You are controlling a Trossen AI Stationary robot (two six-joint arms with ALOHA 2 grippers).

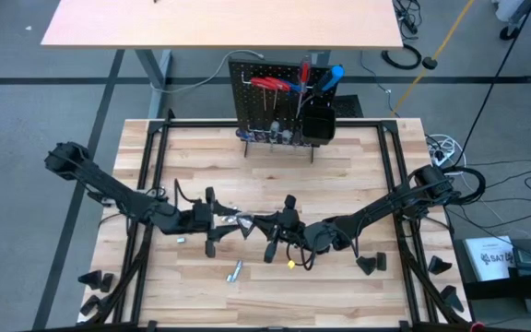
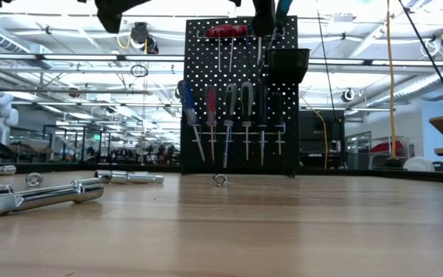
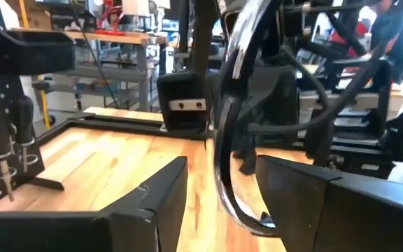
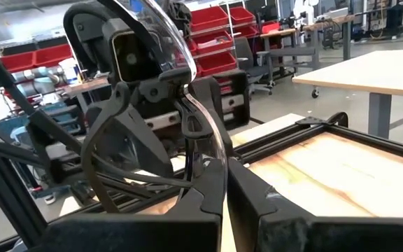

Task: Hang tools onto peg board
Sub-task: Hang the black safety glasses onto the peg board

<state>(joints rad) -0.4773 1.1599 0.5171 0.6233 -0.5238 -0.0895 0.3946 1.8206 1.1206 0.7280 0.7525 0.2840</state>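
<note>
I have both grippers meeting well in front of the peg board (image 1: pixel 279 101). My right gripper (image 4: pixel 224 183) is clamped tight on a clear, shiny plastic piece. The piece's other end runs between my left gripper's (image 3: pixel 219 189) half-spread fingers (image 3: pixel 156 203); I cannot tell whether they touch it.

Both grippers (image 1: pixel 218 224) (image 1: pixel 279 231) meet mid-table — right fingers clamped.
</note>
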